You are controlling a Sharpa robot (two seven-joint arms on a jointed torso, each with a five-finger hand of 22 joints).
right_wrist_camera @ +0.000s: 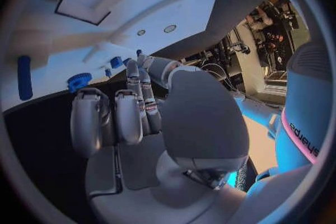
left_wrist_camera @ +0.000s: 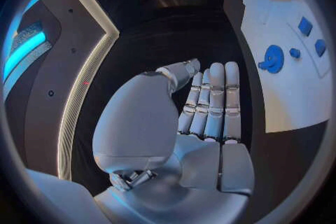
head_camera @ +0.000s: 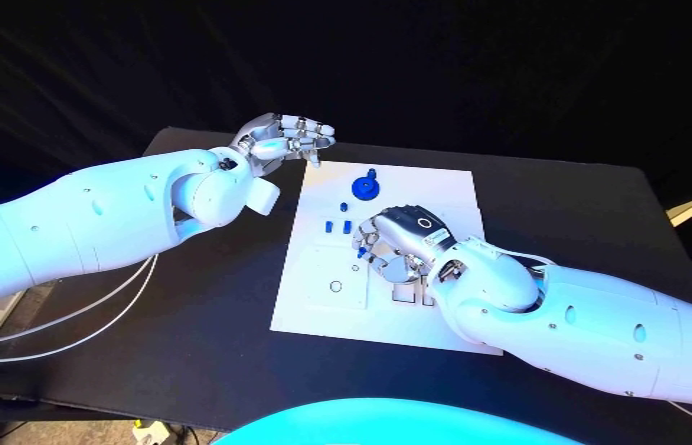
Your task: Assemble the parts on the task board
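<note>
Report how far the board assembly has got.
Early stage. Done: nothing clearly assembled. In hand: the right hand is over the task board, fingers down by small blue parts; whether it grips one is unclear. The left hand holds nothing. Left: the blue gear and loose parts.

A black table (head_camera: 188, 355) stands before a black curtain (head_camera: 433, 55) whose folds fill the far background. Two pale cables (head_camera: 72, 325) hang off the table's near left side. The left wrist view catches a glowing cyan light strip (left_wrist_camera: 21, 53).
</note>
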